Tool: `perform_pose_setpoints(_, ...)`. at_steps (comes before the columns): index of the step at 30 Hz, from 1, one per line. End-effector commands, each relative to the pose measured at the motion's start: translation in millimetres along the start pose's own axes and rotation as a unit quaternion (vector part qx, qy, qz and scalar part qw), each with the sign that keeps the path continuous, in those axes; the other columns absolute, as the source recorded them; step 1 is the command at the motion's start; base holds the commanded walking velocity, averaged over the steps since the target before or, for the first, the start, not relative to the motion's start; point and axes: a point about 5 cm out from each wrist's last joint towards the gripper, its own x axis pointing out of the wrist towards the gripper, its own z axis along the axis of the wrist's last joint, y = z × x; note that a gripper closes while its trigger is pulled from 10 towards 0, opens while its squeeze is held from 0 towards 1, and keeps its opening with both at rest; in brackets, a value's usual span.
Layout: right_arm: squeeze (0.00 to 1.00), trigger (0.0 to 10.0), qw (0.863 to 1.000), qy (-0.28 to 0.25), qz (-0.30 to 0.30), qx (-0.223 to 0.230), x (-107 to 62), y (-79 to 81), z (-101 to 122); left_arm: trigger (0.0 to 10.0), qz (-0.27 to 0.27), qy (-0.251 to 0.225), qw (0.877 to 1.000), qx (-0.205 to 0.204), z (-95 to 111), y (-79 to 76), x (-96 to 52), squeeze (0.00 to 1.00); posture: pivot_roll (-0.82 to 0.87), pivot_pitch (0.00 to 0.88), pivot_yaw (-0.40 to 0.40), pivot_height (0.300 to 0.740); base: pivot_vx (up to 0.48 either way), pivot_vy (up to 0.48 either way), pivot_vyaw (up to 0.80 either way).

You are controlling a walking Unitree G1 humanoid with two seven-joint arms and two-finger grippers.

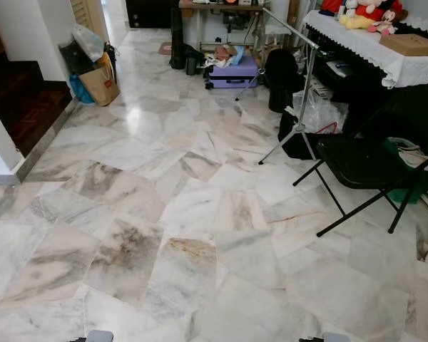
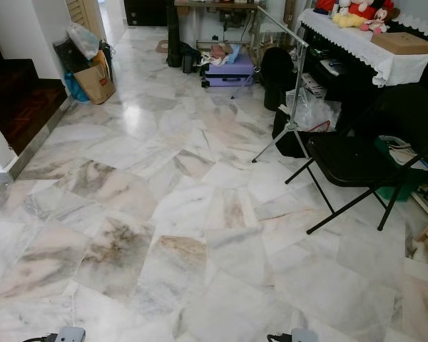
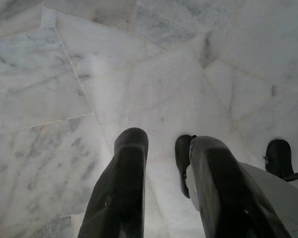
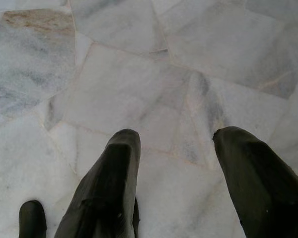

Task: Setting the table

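Standing on marble floor, both arms hanging. Left gripper: jaws apart, empty. Right gripper: jaws apart, empty. We see no tableware; cloth-covered worktop far ahead-right, past folding chair; right arm nearer.

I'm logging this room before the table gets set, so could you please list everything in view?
Marble floor: one, white-grey, all around.
Folding chair: one, black, right.
Tripod stand: one, silver, beside the chair.
Suitcase: one, purple, far centre.
Paper bag: one, brown, far left.
Cardboard box: one, brown, on the white-clothed cabinet.
Plush toys: several, red and yellow, same cabinet.
Left tool: black fingers open, above floor.
Right tool: black fingers open, above floor.
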Motion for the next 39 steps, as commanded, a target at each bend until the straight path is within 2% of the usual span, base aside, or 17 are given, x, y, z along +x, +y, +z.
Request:
perform_pose_setpoints(1,0.0,10.0,0.987,-0.005,0.059,0.153,18.3,0.6,58.0,10.0,-0.017,-0.009,0.998,-0.066,29.2,-38.2,11.7,0.0,0.12,0.0,-0.134,0.74,0.0,0.0,0.0)
perform_pose_setpoints(7,0.0,10.0,0.986,0.0,0.05,0.159,17.2,-8.1,53.6,10.0,-0.007,0.006,0.998,-0.065,18.3,-33.2,9.6,0.0,0.13,0.0,-0.123,0.74,0.0,0.0,-0.76)
perform_pose_setpoints(13,0.0,10.0,0.988,0.018,0.054,0.145,15.1,-5.5,41.7,10.0,0.003,-0.001,0.997,-0.076,18.6,-26.9,9.0,0.0,0.13,0.0,-0.096,0.74,0.0,0.0,-0.8)
perform_pose_setpoints(15,0.0,10.0,0.987,0.023,0.055,0.149,14.1,-5.3,37.3,10.0,-0.002,0.001,0.998,-0.063,17.8,-25.9,8.7,0.0,0.13,0.0,-0.086,0.74,0.0,0.0,-0.8)
perform_pose_setpoints(17,0.0,10.0,0.987,0.027,0.055,0.15,13.6,-3.7,34.8,10.0,-0.003,0.001,0.998,-0.058,17.7,-25.8,8.6,0.0,0.13,0.0,-0.086,0.74,0.0,0.0,-0.8)
perform_pose_setpoints(19,0.0,10.0,0.986,0.047,0.057,0.149,9.7,10.6,17.8,10.0,-0.005,-0.002,0.998,-0.064,16.2,-28.6,8.3,0.0,0.17,0.0,-0.099,0.74,0.0,0.0,-0.8)
perform_pose_setpoints(23,0.0,10.0,0.987,0.051,0.058,0.143,8.7,14.2,14.3,10.0,-0.006,-0.004,0.998,-0.067,15.3,-28.3,8.0,0.0,0.14,0.0,-0.09,0.74,0.0,0.0,-0.8)
perform_pose_setpoints(26,0.0,10.0,0.988,0.045,0.06,0.135,9.1,14.5,16.3,10.0,-0.011,0.018,0.999,-0.043,8.8,-29.3,7.3,0.0,0.12,0.0,-0.076,0.74,0.0,0.0,-0.8)
perform_pose_setpoints(29,0.0,10.0,0.987,0.038,0.062,0.141,9.1,13.6,17.3,10.0,-0.025,0.016,0.999,-0.02,11.3,-33.4,7.9,0.0,0.1,0.011,-0.07,0.74,0.0,0.0,-0.8)
perform_pose_setpoints(34,0.0,10.0,0.988,0.052,0.06,0.132,7.0,12.5,9.5,10.0,-0.014,0.001,0.999,-0.039,21.5,-32.9,10.0,0.0,0.12,0.037,-0.081,0.74,0.0,0.0,-0.8)
perform_pose_setpoints(39,0.0,10.0,0.988,0.057,0.057,0.133,5.9,13.2,5.6,10.0,-0.02,-0.003,0.999,-0.031,21.9,-34.3,9.9,0.0,0.13,0.054,-0.078,0.74,0.0,0.0,-0.8)
